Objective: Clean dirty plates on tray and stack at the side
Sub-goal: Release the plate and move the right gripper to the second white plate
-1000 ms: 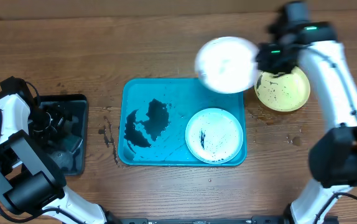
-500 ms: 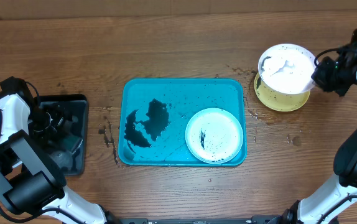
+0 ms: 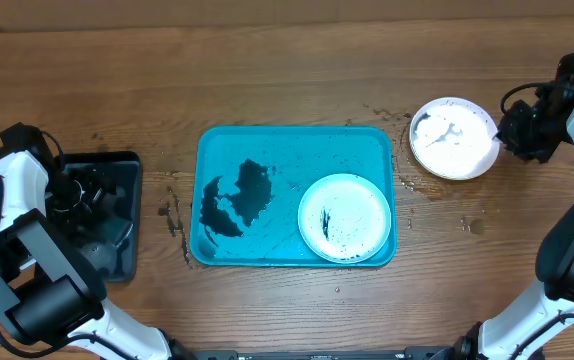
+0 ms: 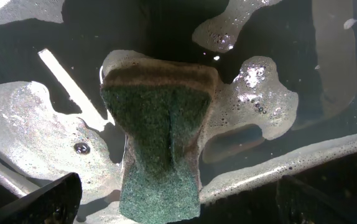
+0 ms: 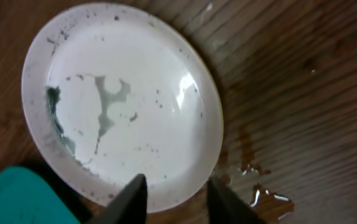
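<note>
Overhead view: a white plate [image 3: 454, 138] is parked off the turquoise tray [image 3: 267, 135], near the table's right edge. Its rim is straddled by the right gripper [image 3: 517, 135], parted slightly, nothing clamped. If it's backed off carelessly, the plate could be dragged across wet wood, and smears are seen on it too. Left gripper [image 4: 178, 202] is spread wide over the sponge [image 4: 160, 137], nothing held.

Our overhead cam looks straight down on the table [image 3: 287, 70] from high up, wide enough to take in the turquoise tray [image 3: 212, 140] mid-surface & the black tray [image 3: 127, 165] at the left edge. Left wrist cam sits v. close over that black tray, facing down on a sponge [image 4: 160, 143] in suds, so we share only that w/ overhead. Right wrist cam looks down, close, on the white plate [image 5: 122, 106] nr the right edge, also seen from overhead.
</note>
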